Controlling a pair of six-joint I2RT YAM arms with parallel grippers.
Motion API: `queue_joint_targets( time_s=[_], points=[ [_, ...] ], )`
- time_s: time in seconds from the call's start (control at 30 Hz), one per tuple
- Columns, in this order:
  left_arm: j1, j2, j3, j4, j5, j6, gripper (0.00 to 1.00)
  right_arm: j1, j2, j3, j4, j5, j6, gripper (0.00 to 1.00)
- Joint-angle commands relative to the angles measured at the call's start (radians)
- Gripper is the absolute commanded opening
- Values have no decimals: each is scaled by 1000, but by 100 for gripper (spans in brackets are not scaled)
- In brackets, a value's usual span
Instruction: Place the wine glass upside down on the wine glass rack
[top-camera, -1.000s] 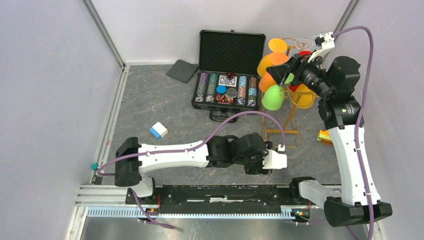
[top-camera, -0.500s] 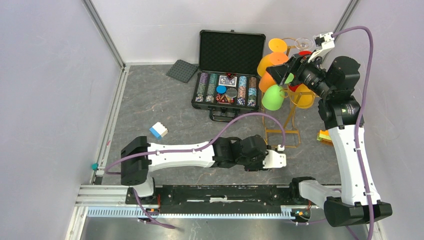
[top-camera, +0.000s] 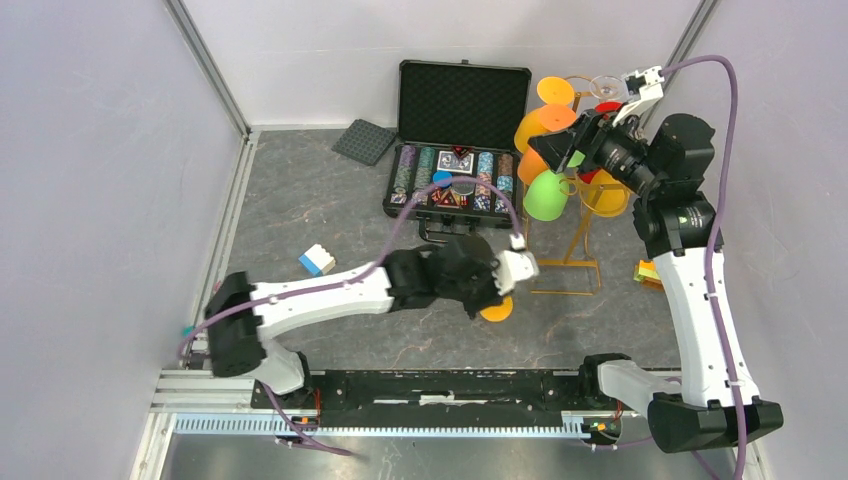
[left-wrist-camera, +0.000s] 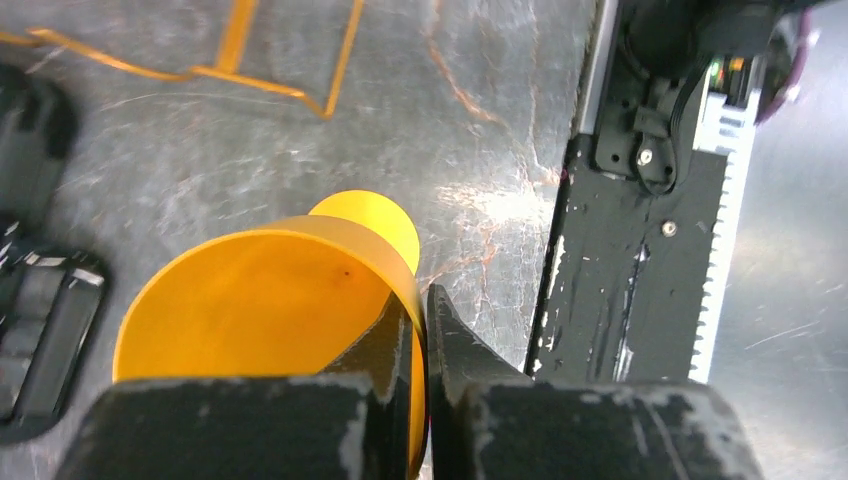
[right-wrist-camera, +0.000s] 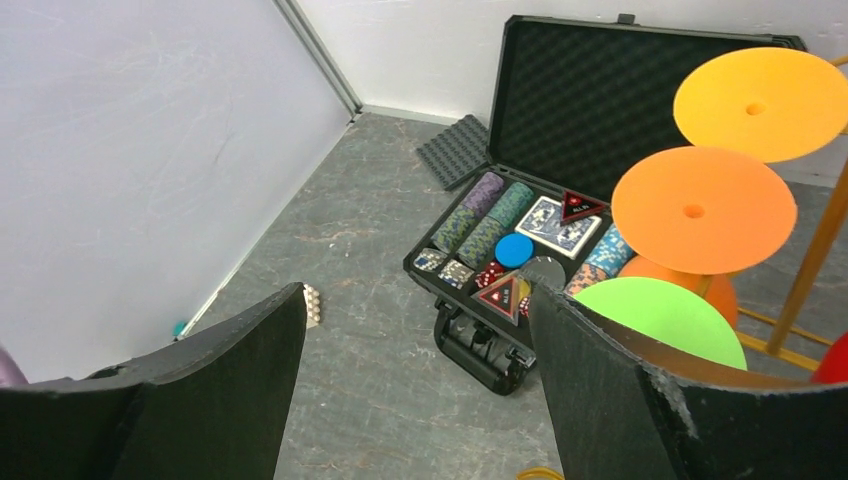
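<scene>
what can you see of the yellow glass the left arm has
The yellow wine glass looks like smooth, translucent plastic: a wide bowl, mouth toward the wrist camera, round foot showing beyond. The left end effector is shut on the bowl's rim, one finger inside, one outside. It is over the grey table near the wine glass rack; table contact is unclear.
</scene>
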Motion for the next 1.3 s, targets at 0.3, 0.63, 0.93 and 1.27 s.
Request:
queue_joint_targets(
  time_s=[0.3, 0.63, 0.93, 1.27],
  points=[
    [353, -589, -235, 234, -59, -414, 2, 63, 71, 45, 78, -115, 80, 84],
    [583, -645, -198, 501, -24, -593, 2, 257, 196, 150, -90, -21, -6, 82],
    [593, -644, -211, 616, 69, -627, 2, 320, 234, 129, -127, 74, -13, 74],
    [593, -661, -240, 639, 127, -692, 2, 335, 287, 154, -96, 13, -3, 34]
  ],
)
